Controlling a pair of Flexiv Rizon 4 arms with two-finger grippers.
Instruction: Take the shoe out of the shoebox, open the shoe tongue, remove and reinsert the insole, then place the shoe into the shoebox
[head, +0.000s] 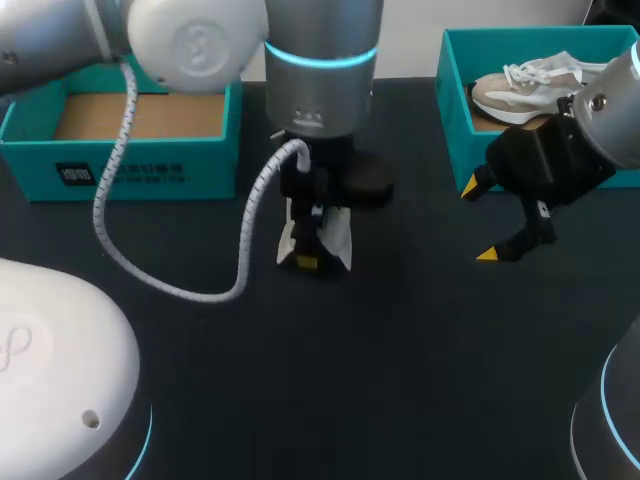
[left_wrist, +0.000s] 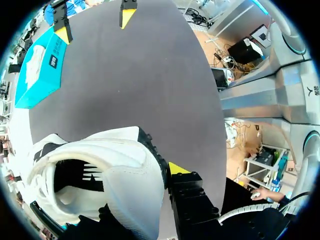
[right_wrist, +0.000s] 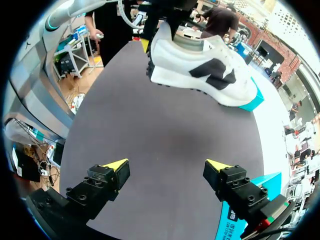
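Sitting at the far left of the dark, matte table is the left shoebox, teal and lidless, with its brown cardboard floor showing. The left arm comes in above it from the left corner and hangs down over the middle of the table. A ribbed white hose loops from the arm toward the tabletop. The left gripper is clamped on the white shoe at the heel. In the left wrist view one yellow fingertip presses the outside of the heel collar, and the other finger is hidden by the shoe. The shoe is white with black side panels. From the right wrist view it seems to hang clear of the surface, sole down, toe pointing away from the gripper. Further right, the right gripper hovers above bare tabletop, fingers spread wide with nothing between them, near the front wall of the right shoebox. That box, also teal, stands at the table's far right and holds a beige shoe with white laces.
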